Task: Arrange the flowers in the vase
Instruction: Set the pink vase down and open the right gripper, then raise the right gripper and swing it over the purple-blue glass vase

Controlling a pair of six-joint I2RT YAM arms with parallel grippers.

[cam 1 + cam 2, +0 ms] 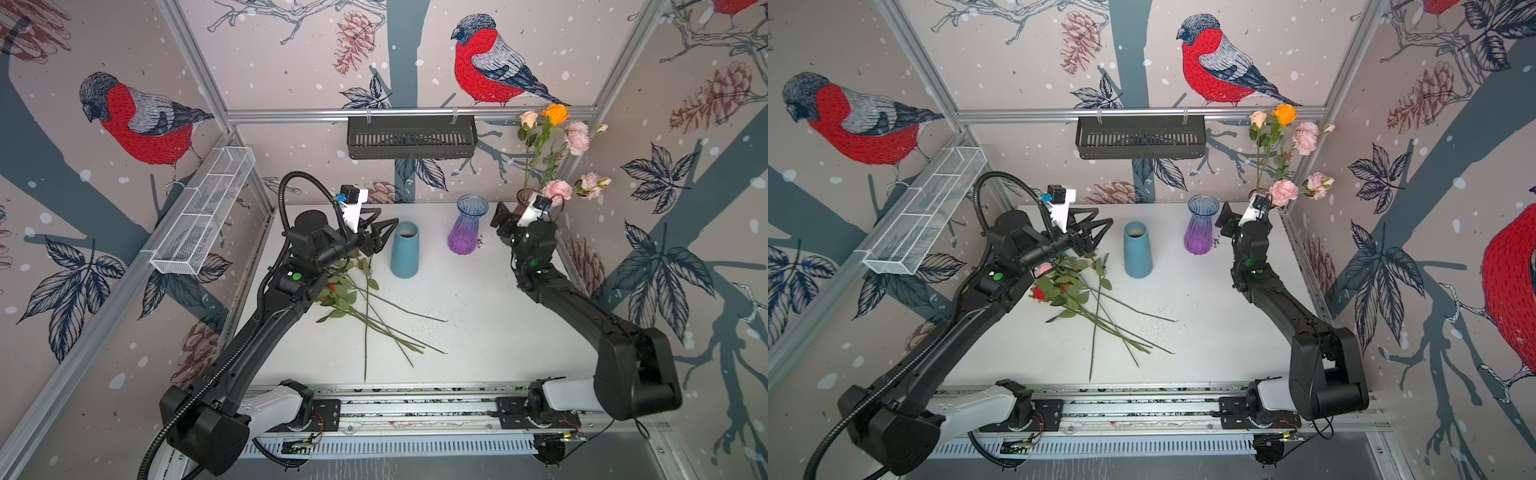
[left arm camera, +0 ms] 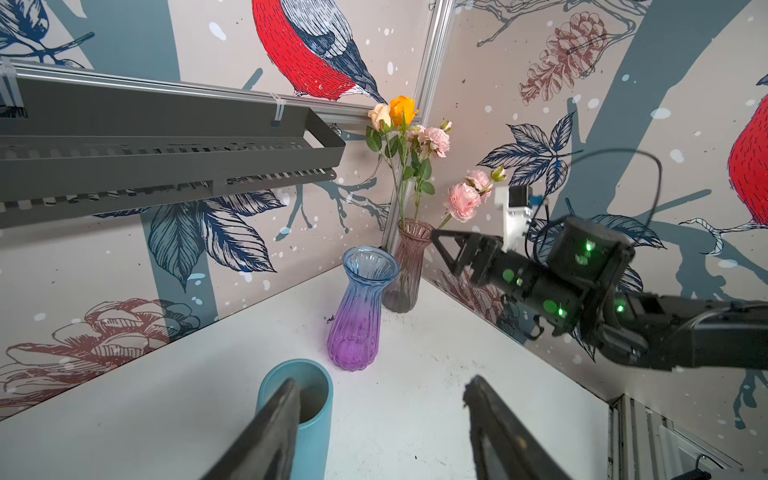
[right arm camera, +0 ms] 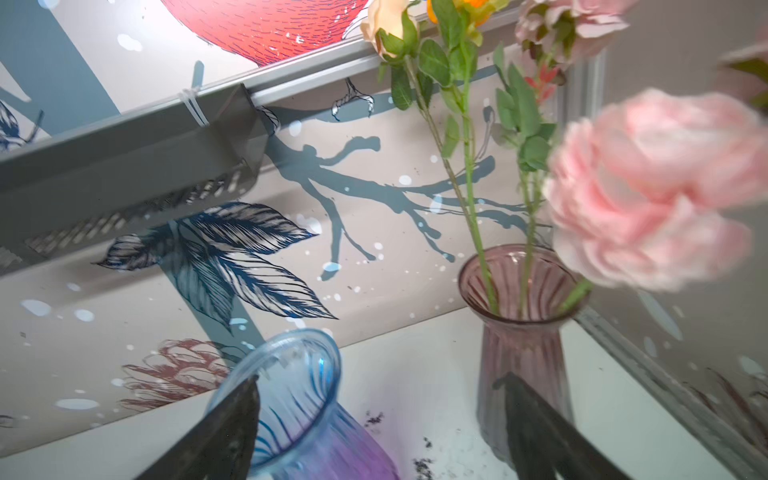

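Note:
A cream, an orange and several pink flowers [image 1: 555,137] stand in a smoky pink glass vase [image 2: 409,266] in the back right corner. In both top views that vase is mostly hidden behind my right wrist. My right gripper [image 3: 380,378] is open and empty, just in front of the vase [image 3: 519,345], with a pink head [image 3: 648,195] close above it. More flowers [image 1: 353,299] lie loose on the white table, their heads partly under my left arm and a red head [image 1: 1039,293] showing. My left gripper [image 2: 384,386] hovers open and empty above them.
A teal ceramic vase [image 1: 405,253] stands beyond and well below my left gripper's fingertips. A blue-to-purple glass vase [image 1: 467,226] stands left of my right gripper. A black slotted basket [image 1: 411,137] hangs on the back wall, a white mesh basket [image 1: 203,216] on the left wall.

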